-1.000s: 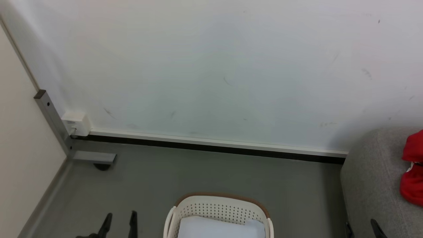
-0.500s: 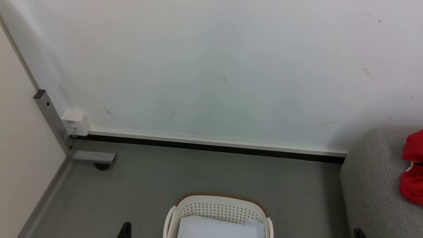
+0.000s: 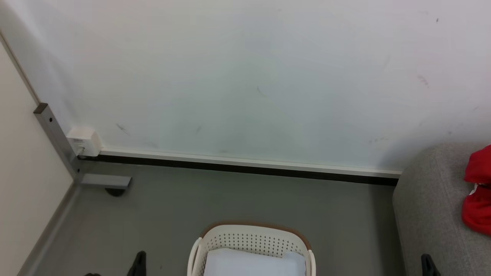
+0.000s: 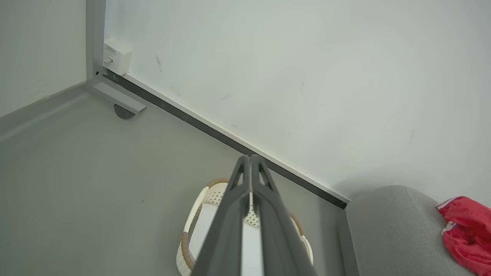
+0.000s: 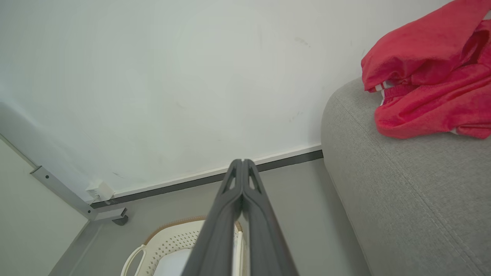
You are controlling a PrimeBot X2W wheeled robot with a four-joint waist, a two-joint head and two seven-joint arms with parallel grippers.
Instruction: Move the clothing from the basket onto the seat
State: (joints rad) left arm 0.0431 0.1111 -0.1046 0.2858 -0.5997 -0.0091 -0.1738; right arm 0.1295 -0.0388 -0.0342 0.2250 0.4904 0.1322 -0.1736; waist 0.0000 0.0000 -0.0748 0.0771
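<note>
1. Head view: the left gripper (image 3: 140, 263) at the near left edge shows as one dark tip, where a second ago two fingers stood apart. The right gripper (image 3: 427, 264) at the near right has changed the same way. Both have gone from spread to pressed together, with nothing between them. (The whole picture has also slid a little; that is the camera, not the room.)
2. Head view, task things: the laundry basket (image 3: 249, 242) stands on the grey floor (image 3: 238, 199) at near centre. A pale sheet (image 3: 253, 265) lies in it, and no red shows in the visible part. The red clothing (image 3: 477, 191) lies on the grey couch (image 3: 429, 214) at the right edge.
3. Left wrist view: the left gripper's fingers meet at their tips and hold nothing. The basket sits beyond them, and the clothing rests on the couch to the right.
4. Right wrist view: the right gripper's fingers are likewise closed on nothing. The clothing is heaped on the couch's top, well apart from them.
5. Reading: with both grippers empty and closed and the red fabric on the seat, the transfer looks finished (though the basket's near part is cut off, so a garment left there cannot be ruled out).
</note>
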